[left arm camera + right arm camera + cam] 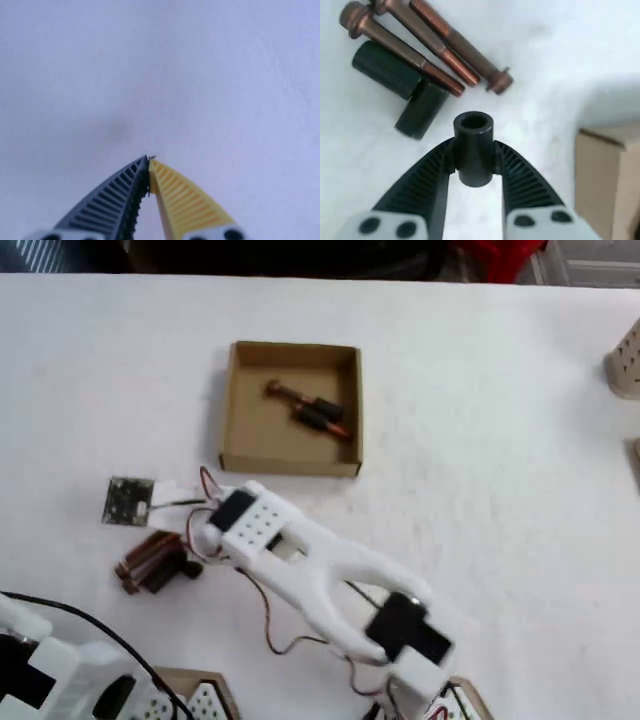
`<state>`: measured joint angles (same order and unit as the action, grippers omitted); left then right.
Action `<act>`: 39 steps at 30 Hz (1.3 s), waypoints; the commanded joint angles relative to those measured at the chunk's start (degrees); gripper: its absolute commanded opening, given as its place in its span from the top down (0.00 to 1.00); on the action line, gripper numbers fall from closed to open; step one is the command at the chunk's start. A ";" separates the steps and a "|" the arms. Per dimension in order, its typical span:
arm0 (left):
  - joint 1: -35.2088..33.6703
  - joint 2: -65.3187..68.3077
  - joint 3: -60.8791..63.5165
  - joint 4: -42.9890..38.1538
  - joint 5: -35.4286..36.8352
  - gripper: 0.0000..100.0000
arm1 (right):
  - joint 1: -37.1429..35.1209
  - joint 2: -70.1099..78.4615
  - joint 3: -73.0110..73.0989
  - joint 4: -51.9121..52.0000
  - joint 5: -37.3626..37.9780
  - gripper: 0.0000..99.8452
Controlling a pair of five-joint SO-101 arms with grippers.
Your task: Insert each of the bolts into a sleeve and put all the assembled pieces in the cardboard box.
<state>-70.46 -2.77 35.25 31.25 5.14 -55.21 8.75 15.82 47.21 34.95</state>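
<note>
Step in hand: picking up a sleeve for mating with a bolt. The right end effector (473,149) is closed narrowly around a black cylindrical sleeve (473,165), which it holds upright with the open bore on top.
Task's things: the loose copper-coloured steel bolts (395,45) lie in a heap with two loose black sleeves (385,67) on the white desk (500,440), just beyond the held sleeve. The heap is nearer and to the left of the open brown cardboard box (290,468).
Progress: judging by the assembled bolt-and-sleeve pieces (312,410) lying in the box, part of the job seems done, while the heap has yet to be paired.
Next move: a bolt probably has to be lined up with the bore and pushed in. This calls for the sleeve to be held steady and a second grip on a bolt shank.
Left end effector (148,162): the tips are pressed together with nothing between them, over bare desk.
Around: the white right arm (320,570) stretches from near right towards the heap. A small square circuit board (128,500) with wires sits just beyond the heap.
In the way: the bolts touch or overlap each other and one sleeve, so taking one alone may nudge the rest. The box wall (607,170) stands close by.
</note>
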 commanded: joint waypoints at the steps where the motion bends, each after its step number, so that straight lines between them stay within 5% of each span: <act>1: 4.44 -0.66 -0.88 2.11 0.62 0.98 | 3.12 -18.42 7.03 2.59 -2.73 0.98; 11: 22.81 -1.36 -0.79 9.05 -1.76 0.98 | 16.22 -38.55 30.15 0.57 -9.32 0.98; 26: 50.42 -12.00 -0.79 35.34 -46.68 0.98 | 25.27 -44.35 39.82 -6.11 -9.05 0.98; 39: 56.75 -11.82 1.58 38.51 -50.64 0.88 | 25.27 -44.35 41.32 -8.66 -8.97 0.98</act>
<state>-14.81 -12.35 36.92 69.41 -44.53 -30.42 -33.45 57.67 39.91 26.15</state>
